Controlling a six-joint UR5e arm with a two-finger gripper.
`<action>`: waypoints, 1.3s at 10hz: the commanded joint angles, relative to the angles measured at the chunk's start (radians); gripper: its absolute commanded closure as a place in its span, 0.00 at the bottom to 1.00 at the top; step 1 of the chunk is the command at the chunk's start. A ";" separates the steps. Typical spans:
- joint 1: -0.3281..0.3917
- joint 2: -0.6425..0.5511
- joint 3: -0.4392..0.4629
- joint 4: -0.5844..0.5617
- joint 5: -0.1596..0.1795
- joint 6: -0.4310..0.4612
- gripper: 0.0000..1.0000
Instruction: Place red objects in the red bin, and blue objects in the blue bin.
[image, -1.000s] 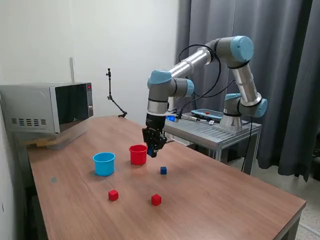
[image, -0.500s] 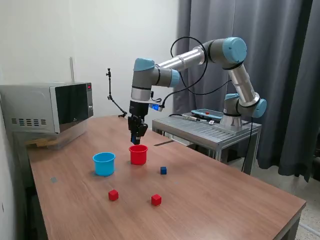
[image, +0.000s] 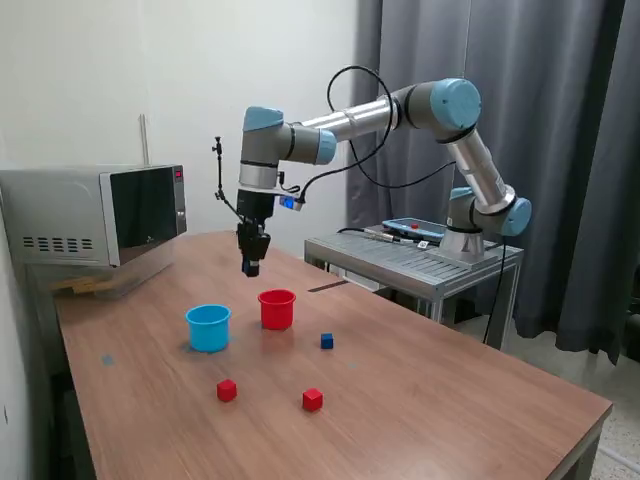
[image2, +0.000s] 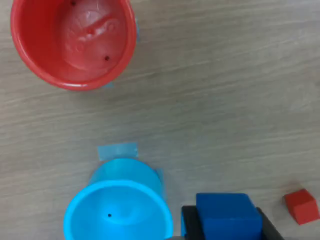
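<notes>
The pincer (image: 250, 266) hung high over the wooden counter (image: 430, 400), clenched on a dark blue cube (image2: 227, 216), presumably lifted clear so it could travel above the cup rims. The wrist view showed both cups empty: the light blue cup (image: 208, 327), smooth plastic and slightly tapered, and the glossy red cup (image: 277, 309) beside it. Another blue cube (image: 327, 341) and two red cubes (image: 227, 390) (image: 313, 400), sharp-edged and matte, lay on the counter, well apart.
</notes>
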 joint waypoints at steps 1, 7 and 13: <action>-0.019 0.038 -0.033 0.002 0.013 0.000 1.00; -0.052 0.108 -0.064 -0.153 0.013 0.031 1.00; -0.059 0.125 0.011 -0.271 0.011 0.063 1.00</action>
